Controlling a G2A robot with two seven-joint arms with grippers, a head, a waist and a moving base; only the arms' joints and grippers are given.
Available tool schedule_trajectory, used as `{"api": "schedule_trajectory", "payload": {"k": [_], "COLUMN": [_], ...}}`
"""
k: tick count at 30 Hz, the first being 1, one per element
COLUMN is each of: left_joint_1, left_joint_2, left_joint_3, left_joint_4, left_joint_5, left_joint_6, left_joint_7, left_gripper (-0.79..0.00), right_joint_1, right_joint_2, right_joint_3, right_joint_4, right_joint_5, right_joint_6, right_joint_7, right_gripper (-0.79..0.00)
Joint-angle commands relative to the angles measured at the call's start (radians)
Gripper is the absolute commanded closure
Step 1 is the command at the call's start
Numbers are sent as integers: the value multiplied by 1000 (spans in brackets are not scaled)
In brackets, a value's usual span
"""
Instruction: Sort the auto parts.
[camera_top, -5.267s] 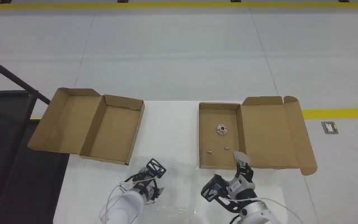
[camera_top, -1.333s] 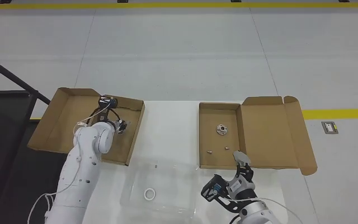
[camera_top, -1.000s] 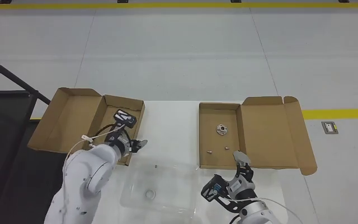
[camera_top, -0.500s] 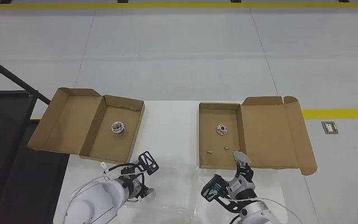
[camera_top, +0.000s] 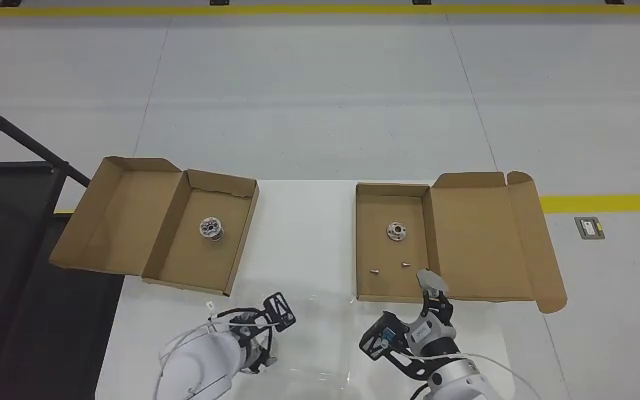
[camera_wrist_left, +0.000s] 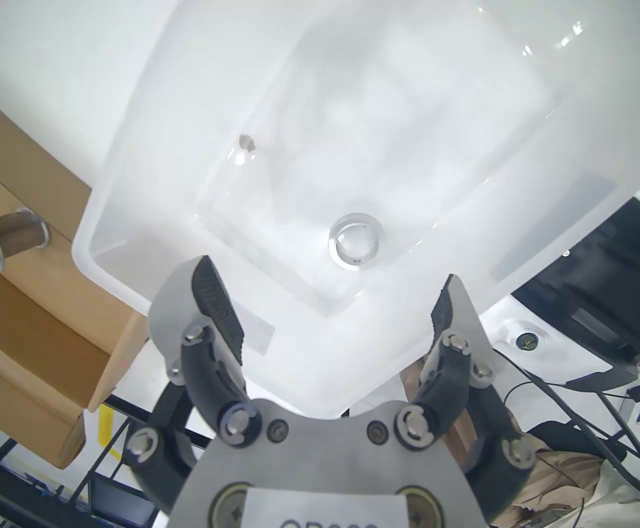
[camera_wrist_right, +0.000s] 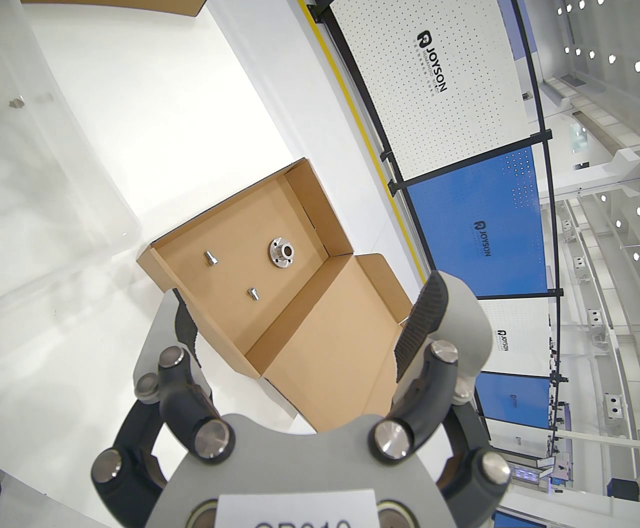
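Left gripper (camera_top: 275, 310), fingers spread wide and holding nothing, is hanging at the lower middle of the top view. Half a second ago it was sitting a little higher and further left; a second ago it was beside the left cardboard box (camera_top: 190, 262). A round toothed part (camera_top: 209, 227) is now lying in that box, as it was half a second ago. The right cardboard box (camera_top: 385, 285) is keeping the same contents, a flanged hub (camera_top: 396, 232) and two small bolts (camera_top: 375, 268) (camera_top: 405, 263). The right gripper (camera_top: 432, 300), also spread and empty at the lower right of centre, is sitting just where it was.

The left arm is running off the bottom edge of the top view. The clear plastic bin (camera_top: 322, 345) is showing there as faint glints, its walls hard to trace. A small dark piece (camera_wrist_left: 246, 142) on the bin floor is too small to name.

From the left wrist camera, the left gripper (camera_wrist_left: 326, 274) is hovering above the bin (camera_wrist_left: 112, 165). A pale ring (camera_wrist_left: 356, 241) is lying flat on the bin floor, just beyond the gap between the fingertips (camera_wrist_left: 210, 282) and touching neither. The small dark piece is lying well past the ring. From the right wrist camera, the right gripper (camera_wrist_right: 307, 292) is hanging over the right box's near corner, with the hub (camera_wrist_right: 281, 250) and bolts (camera_wrist_right: 210, 258) (camera_wrist_right: 253, 293) just beyond.
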Motion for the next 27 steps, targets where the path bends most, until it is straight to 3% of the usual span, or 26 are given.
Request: {"api": "schedule_trajectory", "payload": {"k": [1,3,5,9,11,19,27], "left_joint_1": [-14,-30,-42,-69,-77,-118,-142], "left_joint_2": [-2,-2,-3,-3,-5,-10,-14], "left_joint_3": [9,13,21,52,64,107,140], "left_joint_4": [31,52,75,114,130,214,267], "left_joint_5": [1,1,-8,13,26,6,11], "left_joint_6": [16,21,21,15,29,31,49], "left_joint_7": [29,45,41,-5,1,-28,-17], "left_gripper": [-785,-770,-662,-582,-480,-474,-372], "right_joint_1": [0,0,0,0,0,0,0], "right_joint_2": [0,0,0,0,0,0,0], "right_joint_3": [0,0,0,0,0,0,0], "right_joint_4": [0,0,0,0,0,0,0], "right_joint_5": [0,0,0,0,0,0,0], "right_joint_6": [0,0,0,0,0,0,0], "right_joint_7": [0,0,0,0,0,0,0], "right_gripper": [-785,-785,-785,-785,-785,-785,-785]}}
